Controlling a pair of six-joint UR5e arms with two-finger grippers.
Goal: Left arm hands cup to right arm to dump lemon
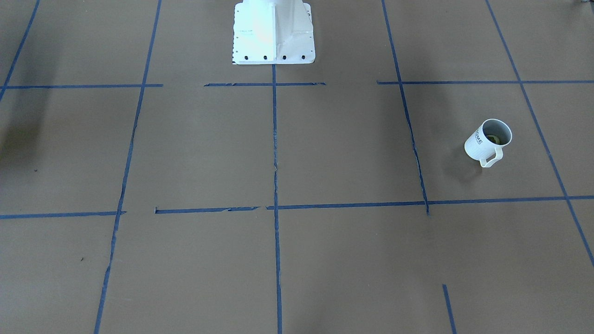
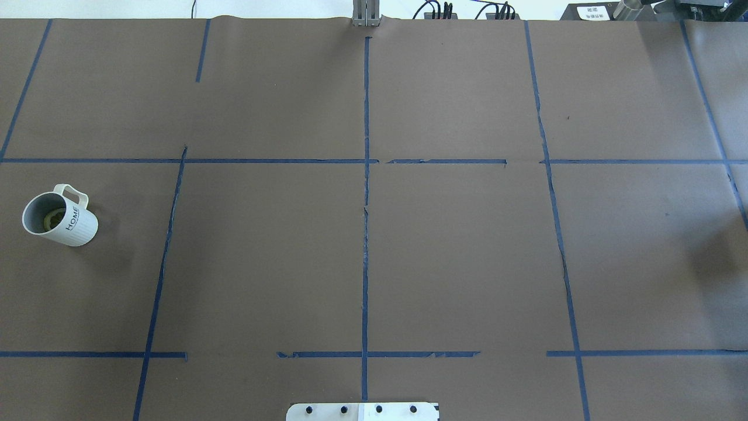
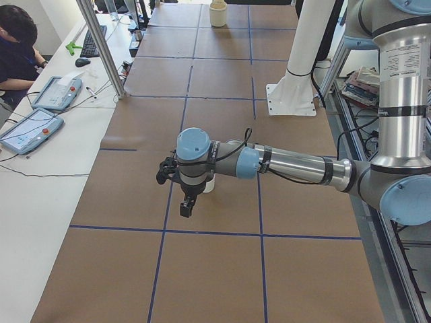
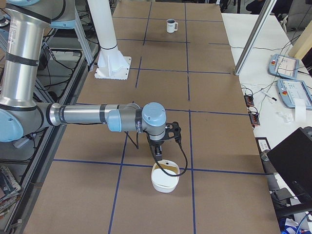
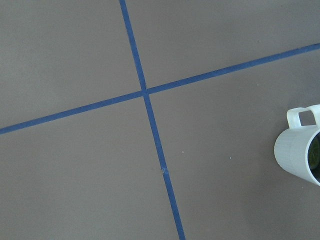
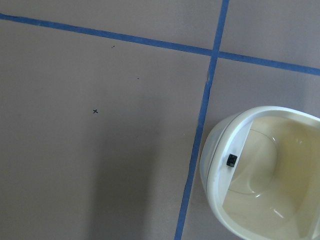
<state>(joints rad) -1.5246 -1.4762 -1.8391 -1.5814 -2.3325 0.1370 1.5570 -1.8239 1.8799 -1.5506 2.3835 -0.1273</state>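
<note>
The white cup (image 2: 69,225) with "HOME" lettering stands upright on the table's left side, handle towards the far edge. The yellow-green lemon (image 2: 52,218) lies inside it. The cup also shows in the front view (image 1: 480,146), at the right edge of the left wrist view (image 5: 297,155) and far off in the right side view (image 4: 171,25). In the left side view my left gripper (image 3: 187,205) hangs above the table just in front of the cup (image 3: 209,186), which is mostly hidden. My right gripper (image 4: 158,152) hangs at the other end. I cannot tell whether either is open.
A cream bowl (image 4: 165,178) sits on the table just below my right gripper and shows in the right wrist view (image 6: 260,170). Blue tape lines (image 2: 366,204) divide the brown table. The white robot base (image 1: 274,32) stands at the table's edge. An operator (image 3: 17,50) sits beside the table.
</note>
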